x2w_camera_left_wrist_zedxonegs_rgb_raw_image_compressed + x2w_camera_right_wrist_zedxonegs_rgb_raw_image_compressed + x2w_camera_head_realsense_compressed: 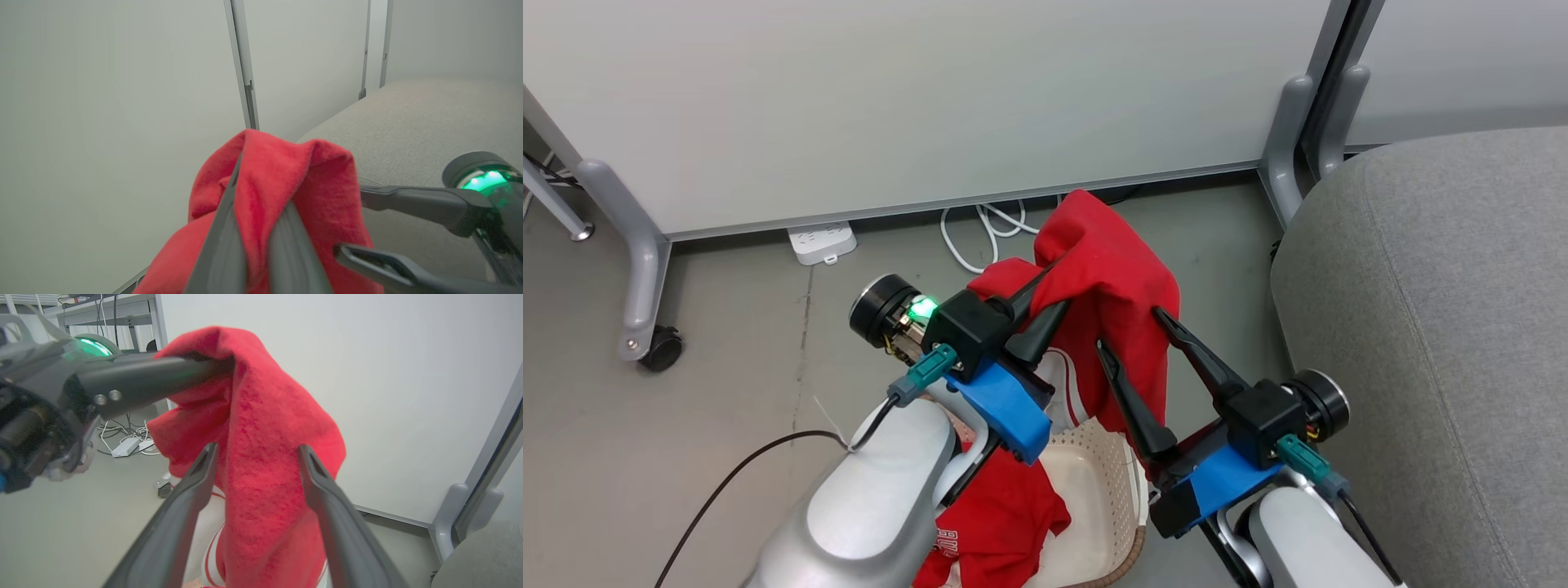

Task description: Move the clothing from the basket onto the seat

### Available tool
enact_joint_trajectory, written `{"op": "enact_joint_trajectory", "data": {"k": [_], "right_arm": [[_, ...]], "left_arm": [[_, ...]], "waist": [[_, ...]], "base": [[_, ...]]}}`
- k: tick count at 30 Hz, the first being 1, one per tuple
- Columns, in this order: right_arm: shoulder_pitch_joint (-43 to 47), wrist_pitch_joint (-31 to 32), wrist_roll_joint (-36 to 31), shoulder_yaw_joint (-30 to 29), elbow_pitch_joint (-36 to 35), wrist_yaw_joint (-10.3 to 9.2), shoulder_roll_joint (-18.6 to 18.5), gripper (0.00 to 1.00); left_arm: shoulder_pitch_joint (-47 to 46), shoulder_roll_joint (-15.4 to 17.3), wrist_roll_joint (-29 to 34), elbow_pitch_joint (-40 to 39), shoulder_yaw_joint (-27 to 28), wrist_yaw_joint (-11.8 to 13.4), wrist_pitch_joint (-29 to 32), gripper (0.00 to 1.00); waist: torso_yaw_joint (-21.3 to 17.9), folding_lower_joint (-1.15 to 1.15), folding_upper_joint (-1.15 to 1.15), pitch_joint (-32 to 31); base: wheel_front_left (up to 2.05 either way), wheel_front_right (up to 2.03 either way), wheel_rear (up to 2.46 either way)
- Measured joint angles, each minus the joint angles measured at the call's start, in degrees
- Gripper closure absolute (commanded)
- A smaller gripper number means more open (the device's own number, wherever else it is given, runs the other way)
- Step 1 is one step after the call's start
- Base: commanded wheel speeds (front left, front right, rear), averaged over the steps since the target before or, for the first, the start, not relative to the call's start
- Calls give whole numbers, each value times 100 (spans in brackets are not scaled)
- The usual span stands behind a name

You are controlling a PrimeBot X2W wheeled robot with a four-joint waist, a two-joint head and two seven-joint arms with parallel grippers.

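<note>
A red garment of the clothing hangs lifted above the basket, pinched near its top by my left gripper, which is shut on it. The left wrist view shows the cloth bunched over those shut fingers. My right gripper stands open just to the right, its fingers on either side of the hanging fabric. A second red garment with white lettering lies in the basket, partly hidden by my left forearm. The grey seat is at the right.
A white partition wall runs along the back, with a grey foot and castor at the left and another leg beside the seat. A power strip and white cables lie on the floor behind the basket.
</note>
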Motion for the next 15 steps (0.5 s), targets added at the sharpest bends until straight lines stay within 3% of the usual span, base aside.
{"op": "enact_joint_trajectory", "data": {"k": [14, 15], "right_arm": [[-833, 0, -270, -175, 978, 0, 0, 0], [-860, 0, -245, -164, 1027, 0, 0, 73]], "left_arm": [[-137, -124, -70, -94, -235, 0, 0, 100], [-140, -130, -86, -97, -250, 0, 0, 100]], "waist": [[223, 0, 0, 219], [230, 0, 0, 229]], "base": [[0, 0, 0], [0, 0, 0]]}}
